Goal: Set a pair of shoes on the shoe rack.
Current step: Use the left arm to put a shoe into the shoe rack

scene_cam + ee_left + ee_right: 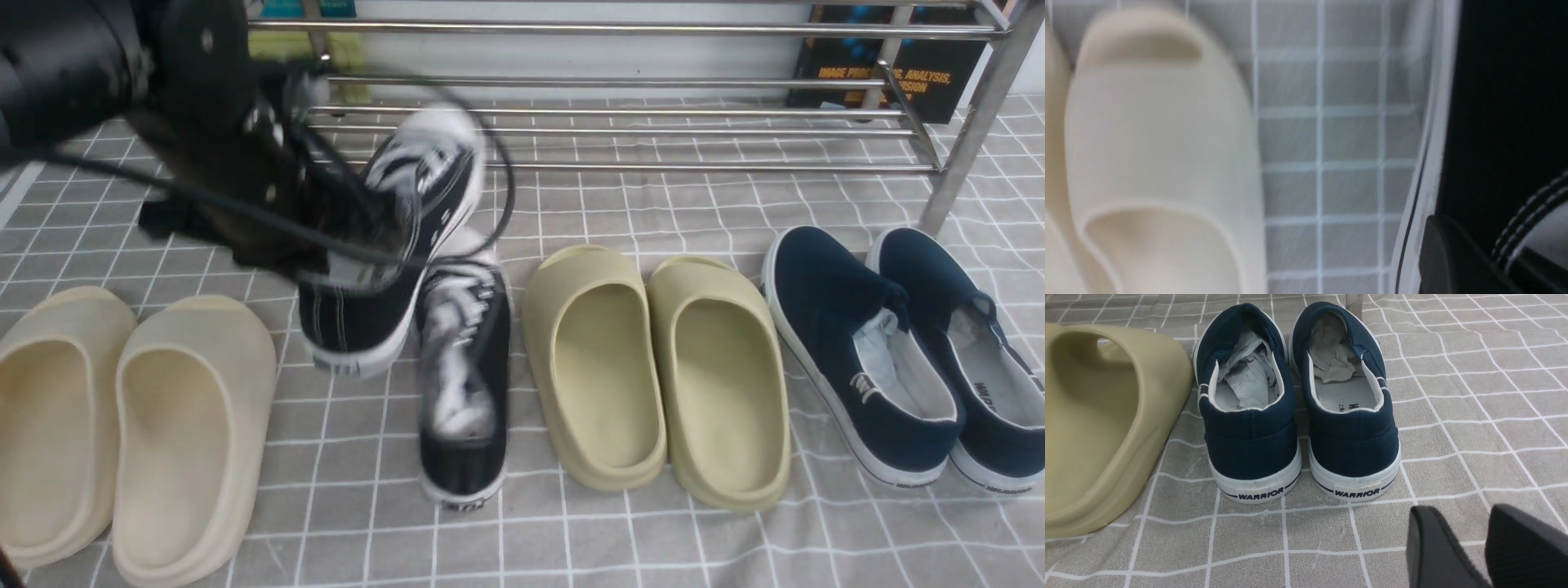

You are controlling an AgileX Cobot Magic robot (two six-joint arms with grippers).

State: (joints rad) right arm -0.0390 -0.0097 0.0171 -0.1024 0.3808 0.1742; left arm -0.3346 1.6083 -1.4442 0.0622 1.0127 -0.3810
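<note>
Grey cloth with a white grid covers the worktop [653, 212], and on it I count eight shoes in four pairs: two cream slides [192, 433] at the left, two black sneakers, two olive slides [596, 367] in the middle and two navy slip-ons [865, 359] at the right. One shoe rack [620, 82] of silver tubes stands along the far side. The left tool [331, 245] grips the lifted sneaker [408, 212] around its collar. That shoe hangs blurred and tilted, white toe pointing up toward the rack's lowest bars, heel low over the cloth just beside the nearer cream slide. The second sneaker [465, 384] lies flat on the worktop close to its right; whether the two touch I cannot tell. The right tool [1461, 514] hovers behind the slip-ons' heels, its fingers a narrow gap apart with nothing between them. A strip of open cloth runs between the shoe row and the rack's front bar, and the rack's right leg stands close to the slip-ons' toes.
</note>
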